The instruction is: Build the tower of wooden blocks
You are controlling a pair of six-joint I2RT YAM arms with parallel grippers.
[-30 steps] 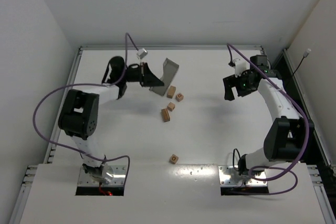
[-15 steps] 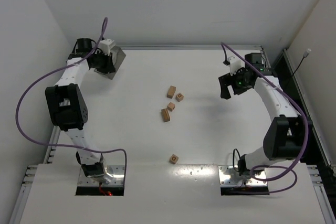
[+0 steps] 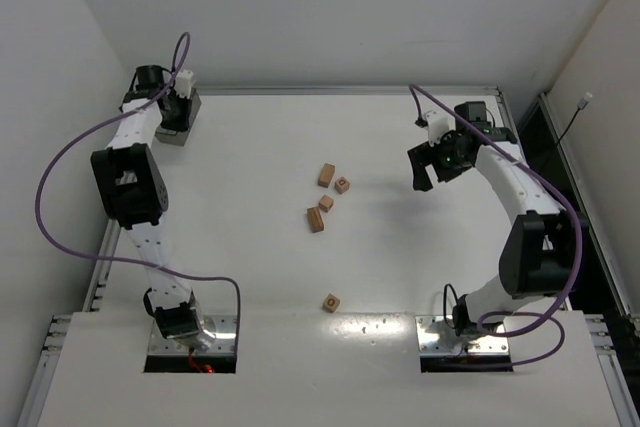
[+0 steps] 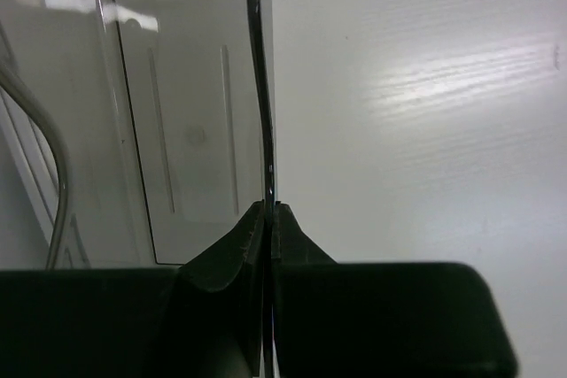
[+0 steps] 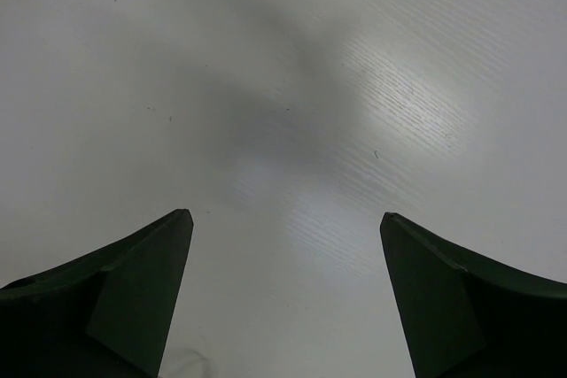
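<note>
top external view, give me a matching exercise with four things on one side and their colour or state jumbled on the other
Things:
1. left tool
2. right tool
3. lone wood block
4. plastic bin

States:
a. light brown, alone by the near edge of the table
b. jaws wide apart above bare tabletop
c. translucent grey, at the far left corner
d. clamped shut on a thin wall

Pairs: 1-d, 2-b, 3-a, 4-c
</note>
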